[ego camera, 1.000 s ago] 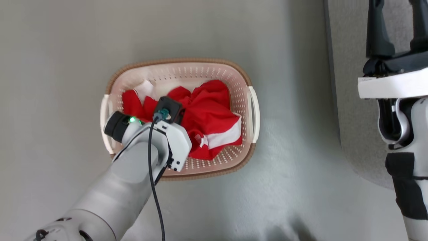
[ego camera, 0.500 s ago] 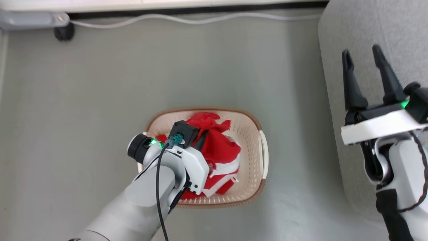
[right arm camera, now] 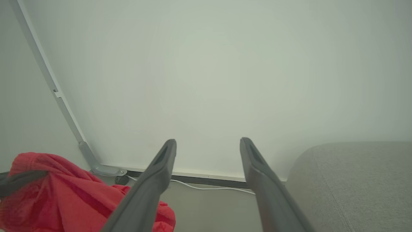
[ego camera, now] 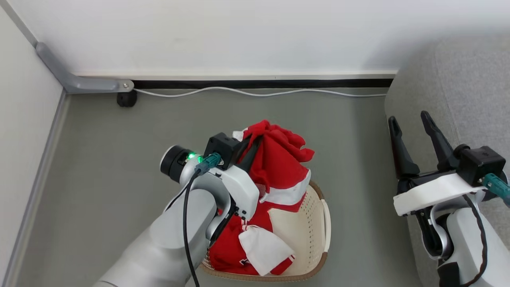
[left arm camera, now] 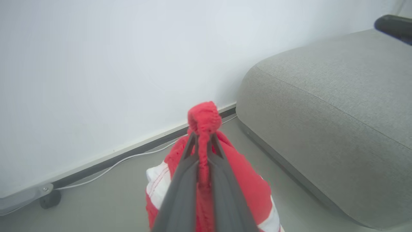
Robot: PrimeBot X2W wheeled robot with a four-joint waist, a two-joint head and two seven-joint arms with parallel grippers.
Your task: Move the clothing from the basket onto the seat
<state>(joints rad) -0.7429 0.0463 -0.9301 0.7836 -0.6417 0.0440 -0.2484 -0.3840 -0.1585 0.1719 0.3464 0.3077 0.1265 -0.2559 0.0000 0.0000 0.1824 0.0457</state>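
Step in hand, as judged from the layout: lift-out & carry. The left claw (left arm camera: 201, 141) is pressed together on a bunched fold of the clothing (ego camera: 279, 167). A red knob of fabric is seen poking out past the tips in the left wrist view. The bundle is held up above the basket (ego camera: 326, 223), w/ its lower part (red + white panels) draped down inside, so the load isn't judged clear of the rim yet. More red & white fabric is seen lower in the basket. Whether it's one garment or several can't be told. The right claw (ego camera: 409, 116) is spread wide, nothing btwn its fingers, and is poised by the near edge of the seat (ego camera: 470, 79). No clothing is seen on the visible part of the seat.

Next move, as judged: more height is needed so the trailing fabric is freed w/o the basket being dragged. A swing to the robot's right is then called for, across the strip of floor (ego camera: 354, 159) to the seat, where the grip is to be released. The pinch is thin, so slippage is poss.
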